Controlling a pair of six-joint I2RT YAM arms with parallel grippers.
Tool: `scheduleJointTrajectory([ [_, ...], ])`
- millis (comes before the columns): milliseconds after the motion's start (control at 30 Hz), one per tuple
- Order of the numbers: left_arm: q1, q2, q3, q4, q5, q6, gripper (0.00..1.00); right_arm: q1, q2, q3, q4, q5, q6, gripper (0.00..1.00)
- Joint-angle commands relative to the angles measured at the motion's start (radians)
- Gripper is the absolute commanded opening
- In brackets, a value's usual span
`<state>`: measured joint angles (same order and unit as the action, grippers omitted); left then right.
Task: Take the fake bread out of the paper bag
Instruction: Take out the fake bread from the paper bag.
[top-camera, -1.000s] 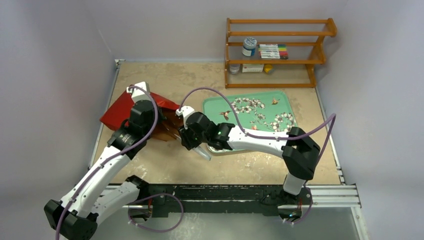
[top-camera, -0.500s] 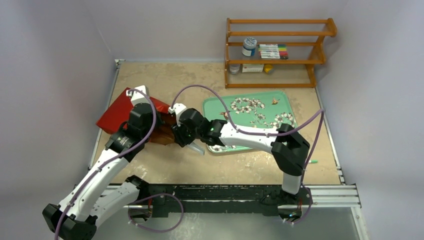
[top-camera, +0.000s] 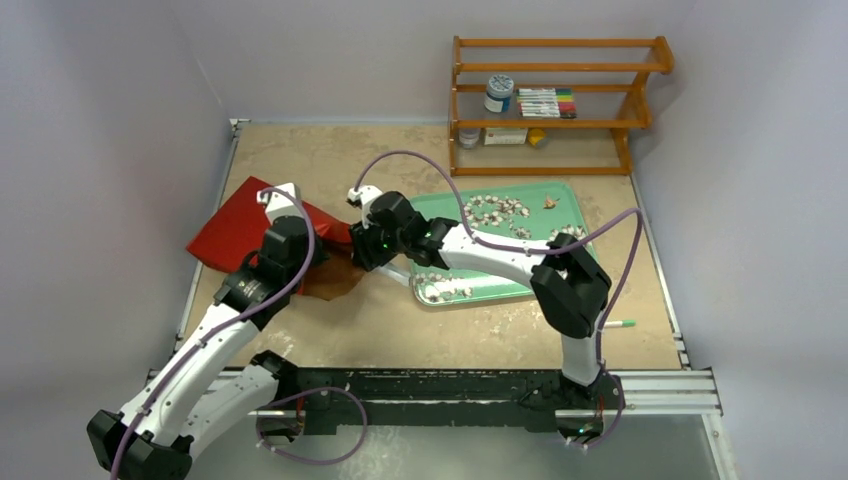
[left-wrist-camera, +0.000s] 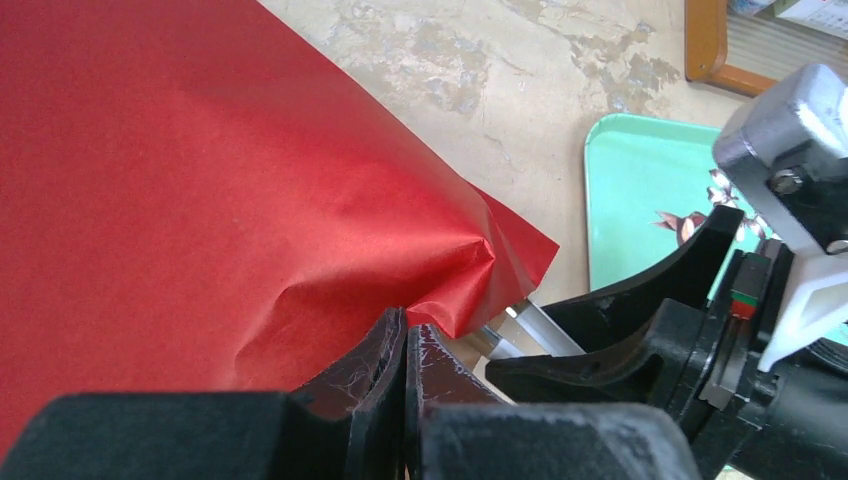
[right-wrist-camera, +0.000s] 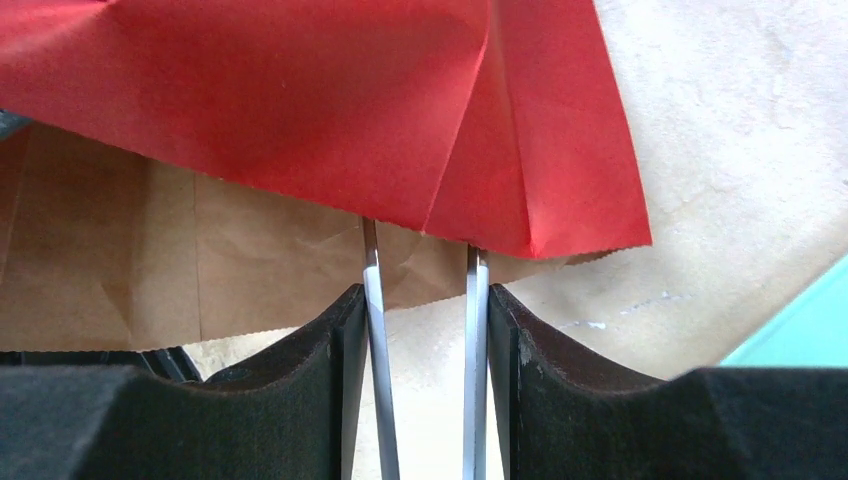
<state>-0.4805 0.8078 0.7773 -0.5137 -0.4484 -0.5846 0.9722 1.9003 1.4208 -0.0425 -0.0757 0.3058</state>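
The paper bag (top-camera: 228, 226) lies on its side at the left of the table, red outside, brown inside. My left gripper (top-camera: 318, 260) is shut on the bag's upper edge by the mouth; the left wrist view shows the fingertips (left-wrist-camera: 392, 340) pinching red paper (left-wrist-camera: 200, 180). My right gripper (top-camera: 360, 254) holds metal tongs (right-wrist-camera: 372, 270). The tong arms stay a little apart and reach under the red flap (right-wrist-camera: 300, 100) into the brown mouth. The tongs also show in the left wrist view (left-wrist-camera: 530, 325). No fake bread is visible; the bag's inside is partly hidden.
A green floral tray (top-camera: 500, 186) lies just right of the bag's mouth, under my right arm, and shows in the left wrist view (left-wrist-camera: 630, 190). A wooden shelf (top-camera: 555, 100) with a jar and markers stands at the back right. A green pen (top-camera: 618, 324) lies near the right front.
My right gripper has moved left and back with the tongs, up to the bag's mouth. My left gripper has moved slightly down and the bag has shifted slightly left.
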Motion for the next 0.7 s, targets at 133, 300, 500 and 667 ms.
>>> scheduleJointTrajectory([
  [133,0.002,0.019,-0.013,0.023,0.017,-0.019,0.0,-0.003,0.04,0.08,0.084,-0.075,-0.004,0.47],
  [300,0.002,0.028,-0.017,0.031,0.03,-0.02,0.0,-0.005,0.06,0.106,0.098,-0.055,-0.003,0.47],
  [500,0.003,0.036,-0.022,0.034,0.041,-0.018,0.0,-0.005,0.086,0.137,0.105,-0.045,-0.004,0.48],
  [667,0.002,0.037,-0.037,0.033,0.053,-0.018,0.0,-0.005,0.098,0.129,0.125,-0.038,-0.003,0.5],
])
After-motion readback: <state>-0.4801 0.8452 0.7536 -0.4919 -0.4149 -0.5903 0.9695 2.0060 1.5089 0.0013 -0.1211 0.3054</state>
